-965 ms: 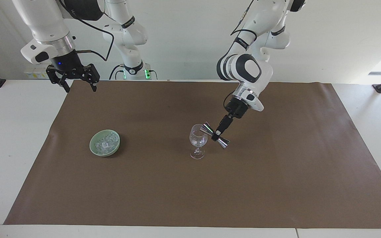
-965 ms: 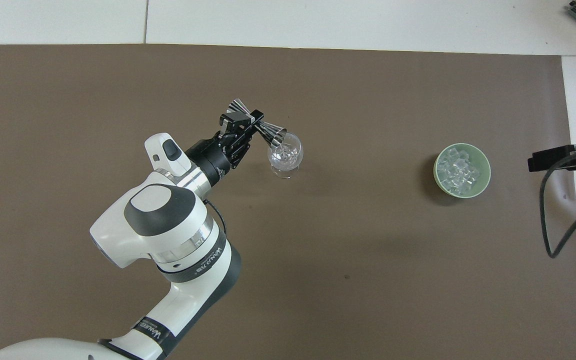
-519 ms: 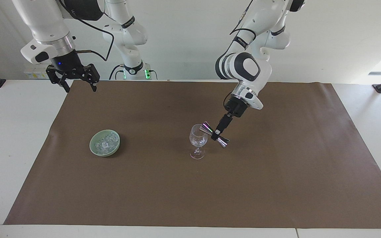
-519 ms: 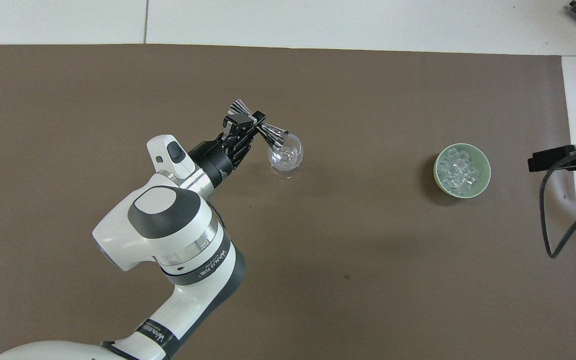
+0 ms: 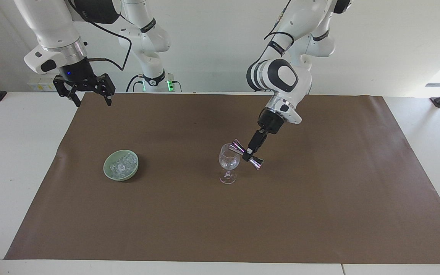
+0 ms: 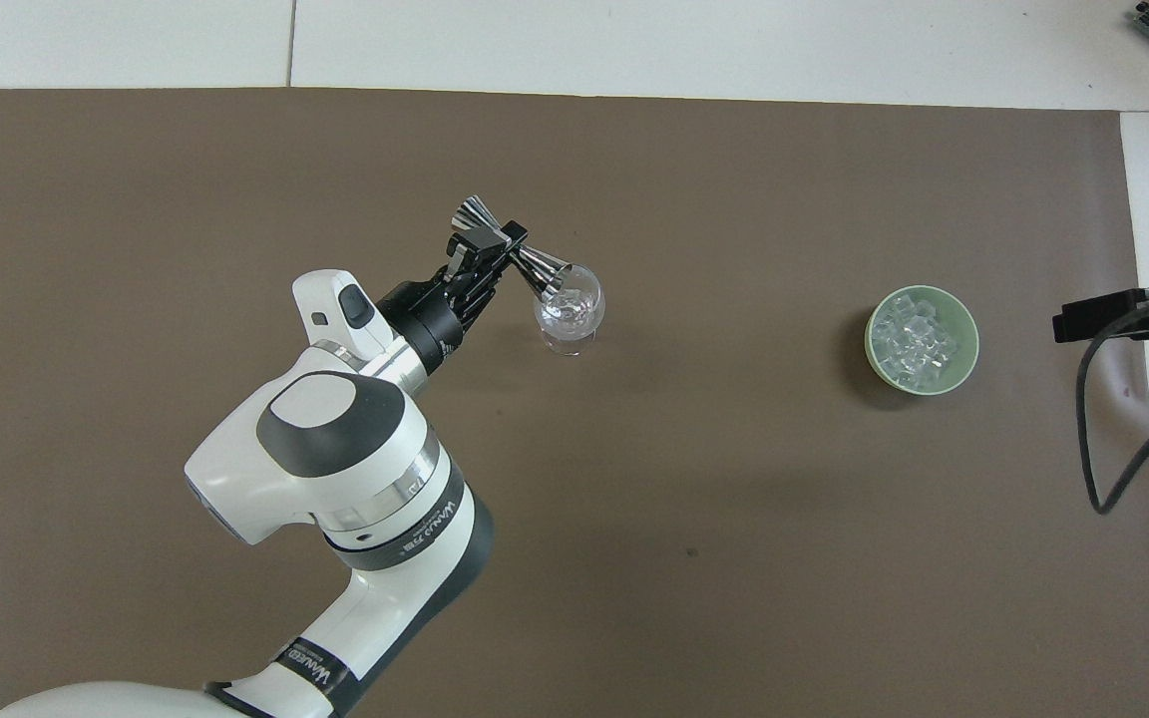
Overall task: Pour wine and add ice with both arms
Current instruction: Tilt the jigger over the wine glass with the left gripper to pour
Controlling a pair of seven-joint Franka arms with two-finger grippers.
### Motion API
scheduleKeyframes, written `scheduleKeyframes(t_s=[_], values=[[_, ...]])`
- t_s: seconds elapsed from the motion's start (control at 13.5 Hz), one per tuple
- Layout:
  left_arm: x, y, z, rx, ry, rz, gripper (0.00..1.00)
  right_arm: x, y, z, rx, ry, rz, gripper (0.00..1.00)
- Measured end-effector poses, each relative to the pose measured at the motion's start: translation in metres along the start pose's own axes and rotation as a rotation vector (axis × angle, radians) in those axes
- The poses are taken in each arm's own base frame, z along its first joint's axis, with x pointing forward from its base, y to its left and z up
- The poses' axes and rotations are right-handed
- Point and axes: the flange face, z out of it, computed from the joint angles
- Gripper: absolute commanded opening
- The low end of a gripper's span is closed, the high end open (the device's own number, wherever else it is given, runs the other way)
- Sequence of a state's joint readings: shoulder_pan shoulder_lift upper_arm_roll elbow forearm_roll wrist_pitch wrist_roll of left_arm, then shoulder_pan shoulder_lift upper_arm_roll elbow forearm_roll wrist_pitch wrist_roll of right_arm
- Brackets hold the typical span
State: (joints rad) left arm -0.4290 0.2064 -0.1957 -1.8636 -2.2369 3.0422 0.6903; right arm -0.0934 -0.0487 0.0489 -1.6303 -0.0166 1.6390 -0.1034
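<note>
While the ice sits untouched in its green bowl toward the right arm's end of the surface, pouring looks underway: the left end effector grips a tilted jigger over the wine glass. The right end effector waits wide open above the mat's edge, so adding ice remains.

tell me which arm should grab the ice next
Right. Its tool hangs open and empty toward the end of the table where the bowl of ice sits, while the left tool is busy tipping the jigger over the glass.
</note>
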Motion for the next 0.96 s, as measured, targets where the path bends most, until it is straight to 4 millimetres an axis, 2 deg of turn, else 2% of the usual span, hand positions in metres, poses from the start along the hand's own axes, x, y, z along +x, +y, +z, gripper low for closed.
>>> scheduleKeyframes(t_s=[0.96], values=[[-0.0033, 0.0097, -0.0006, -0.001, 0.006, 0.099, 0.00, 0.0000, 0.0000, 0.0000, 0.000, 0.000, 0.000, 1.00]])
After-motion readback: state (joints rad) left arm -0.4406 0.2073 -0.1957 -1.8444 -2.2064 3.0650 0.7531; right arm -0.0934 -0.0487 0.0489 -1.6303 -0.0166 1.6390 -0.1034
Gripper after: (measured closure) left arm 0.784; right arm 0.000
